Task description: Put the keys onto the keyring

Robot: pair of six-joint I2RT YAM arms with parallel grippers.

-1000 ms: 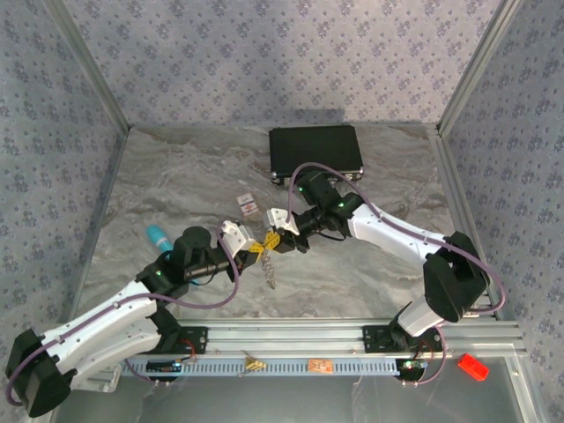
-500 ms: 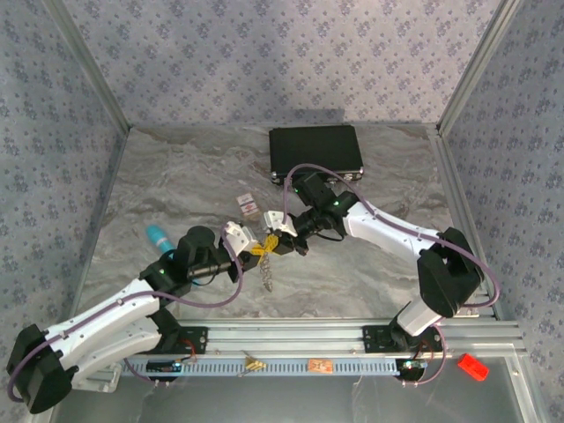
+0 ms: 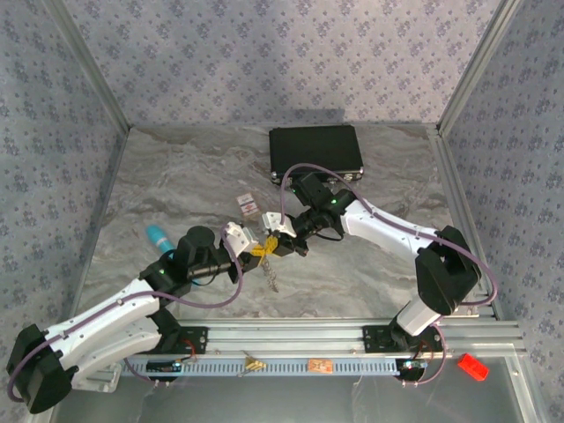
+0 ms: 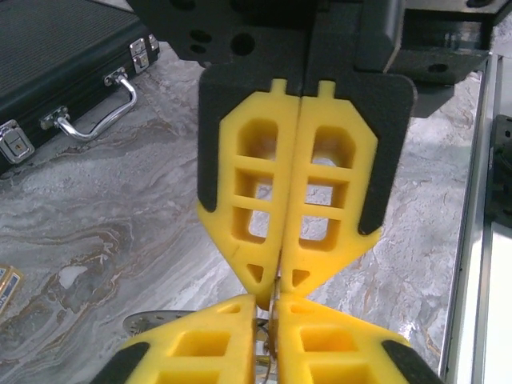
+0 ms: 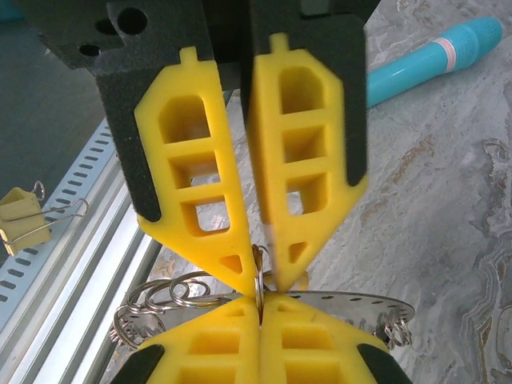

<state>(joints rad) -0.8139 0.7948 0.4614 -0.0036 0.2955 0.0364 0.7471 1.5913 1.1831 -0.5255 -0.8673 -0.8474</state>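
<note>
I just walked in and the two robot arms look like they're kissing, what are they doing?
The left hand and the right hand meet tip to tip above the marble table. The right is pinched shut and the left is closing on the keyring, whose wire loops and toothed metal band stick out to both sides of the fingers. The black case sits closed at the back of the table, away from both hands.

Both arms reach inward, elbows bent, so that the two claws meet tip to tip. The right gripper (image 3: 270, 244) has its jaws pressed flat together. The left gripper (image 3: 256, 251), directly opposite those tips, shows a thin sliver between its fingers (image 5: 186, 168), closing at the tips.
</note>
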